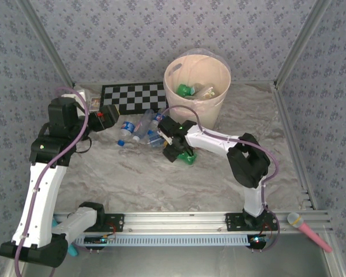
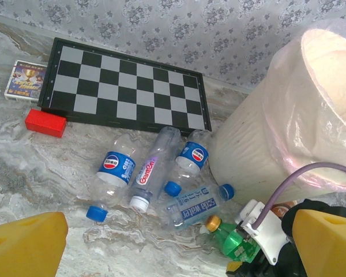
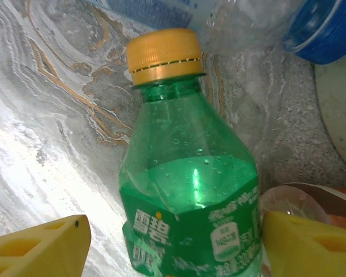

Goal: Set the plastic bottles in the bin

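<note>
A green bottle (image 3: 190, 190) with a gold cap lies on the marble between my right gripper's (image 3: 173, 248) yellow fingers. The right finger touches it, the left finger stands a little off, so the gripper is open around it. Beside it lie clear bottles with blue or pink labels: two Pepsi ones (image 2: 112, 176) (image 2: 190, 158), a GamCn one (image 2: 153, 167) and a soda water one (image 2: 196, 208). The cream bin (image 1: 196, 86) stands just behind, with bottles inside. My left gripper (image 2: 173, 254) hovers open beside the pile; from above it (image 1: 106, 118) sits left of the bottles.
A chessboard (image 2: 127, 86) lies against the back wall, with a red block (image 2: 45, 123) and a small card box (image 2: 24, 81) at its left. A pink microphone (image 1: 308, 229) rests by the near rail at right. The bin's wall (image 2: 265, 133) stands close to the bottles.
</note>
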Motion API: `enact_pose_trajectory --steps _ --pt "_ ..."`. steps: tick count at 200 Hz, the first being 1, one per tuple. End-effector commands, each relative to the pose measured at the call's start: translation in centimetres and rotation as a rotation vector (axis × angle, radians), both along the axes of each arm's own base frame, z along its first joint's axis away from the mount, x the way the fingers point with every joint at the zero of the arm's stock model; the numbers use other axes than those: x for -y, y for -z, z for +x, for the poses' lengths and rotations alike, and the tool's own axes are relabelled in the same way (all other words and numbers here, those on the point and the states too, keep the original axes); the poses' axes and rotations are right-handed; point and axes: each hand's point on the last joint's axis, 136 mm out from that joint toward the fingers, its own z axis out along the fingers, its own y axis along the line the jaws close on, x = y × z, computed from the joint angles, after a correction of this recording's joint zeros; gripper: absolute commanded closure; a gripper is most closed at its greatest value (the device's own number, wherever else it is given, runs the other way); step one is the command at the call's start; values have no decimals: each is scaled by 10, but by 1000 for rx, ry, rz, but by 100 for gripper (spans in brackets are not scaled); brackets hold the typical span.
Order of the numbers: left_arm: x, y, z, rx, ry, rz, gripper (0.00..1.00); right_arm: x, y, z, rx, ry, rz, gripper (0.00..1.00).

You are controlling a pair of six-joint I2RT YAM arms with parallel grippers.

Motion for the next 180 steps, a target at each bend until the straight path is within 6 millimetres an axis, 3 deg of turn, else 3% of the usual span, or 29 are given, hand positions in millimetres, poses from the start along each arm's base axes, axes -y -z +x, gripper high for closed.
enact_pose_trajectory --steps 1,38,83,131,180 --pt "1 -1 -1 -2 17 12 0 5 18 -3 -17 13 -44 23" --pt "-1 -2 -5 0 15 13 0 2 33 -8 -27 -6 -79 27" --pt "-2 -4 -8 3 9 11 0 -4 30 -10 -19 -25 -79 39" --pt "1 -6 -2 4 15 5 0 -15 -11 -10 57 -45 -22 49" --pt "6 -8 6 8 38 1 0 -17 -66 -10 161 -45 38 49"
